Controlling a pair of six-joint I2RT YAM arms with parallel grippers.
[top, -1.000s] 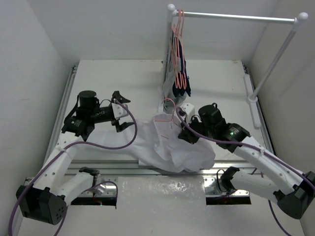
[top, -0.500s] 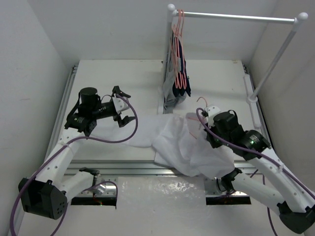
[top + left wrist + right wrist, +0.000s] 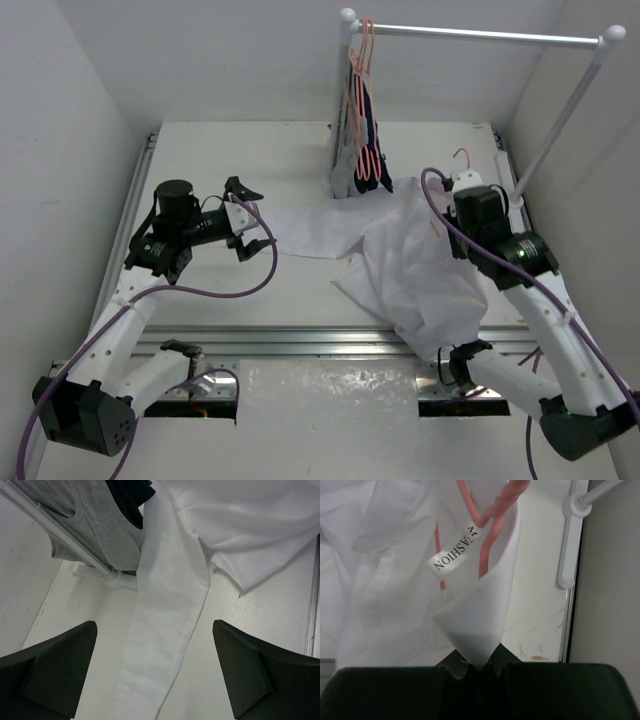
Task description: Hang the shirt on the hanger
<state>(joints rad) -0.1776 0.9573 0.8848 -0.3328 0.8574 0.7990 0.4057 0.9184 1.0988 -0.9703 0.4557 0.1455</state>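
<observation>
left gripper [image 3: 250, 218] spread apart, empty, over table [image 3: 250, 150] by sleeve [image 3: 300, 235] end. shirt [image 3: 410, 275] hangs at right from right gripper [image 3: 474, 664], clamped on collar [image 3: 480, 605]. hanger [image 3: 490, 510] sits inside neck. Looks mostly done, can't tell if shoulders are seated

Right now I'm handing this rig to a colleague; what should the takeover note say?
Left tool: open, empty, over the sleeve lying flat on the table.
Right tool: shut on the shirt at its collar, holding it up; the body drapes to the table.
Hanger: wire inside the collar, hook sticking out.
Left to do: confirm both shoulders sit on the hanger; unclear here.
</observation>
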